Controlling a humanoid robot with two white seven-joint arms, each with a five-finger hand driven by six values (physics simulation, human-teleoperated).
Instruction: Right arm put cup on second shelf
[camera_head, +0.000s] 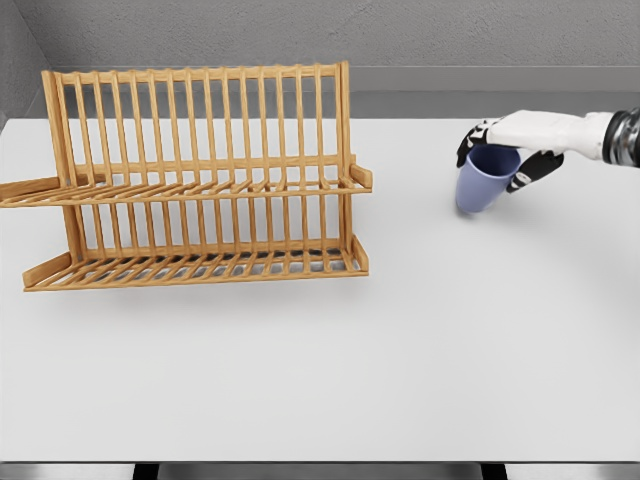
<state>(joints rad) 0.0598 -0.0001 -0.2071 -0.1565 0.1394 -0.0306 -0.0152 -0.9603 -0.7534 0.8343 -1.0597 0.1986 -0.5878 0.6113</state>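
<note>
Right robot hand (500, 145) grips the tilted blue cup (484, 180) at its rim (shallow hold); it could slip before reaching the rack (200, 180).

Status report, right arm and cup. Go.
Right hand shut on blue cup, cup tilted, right of wooden rack. Both shelves bare. Open table between cup and rack. Left arm not in view.
</note>
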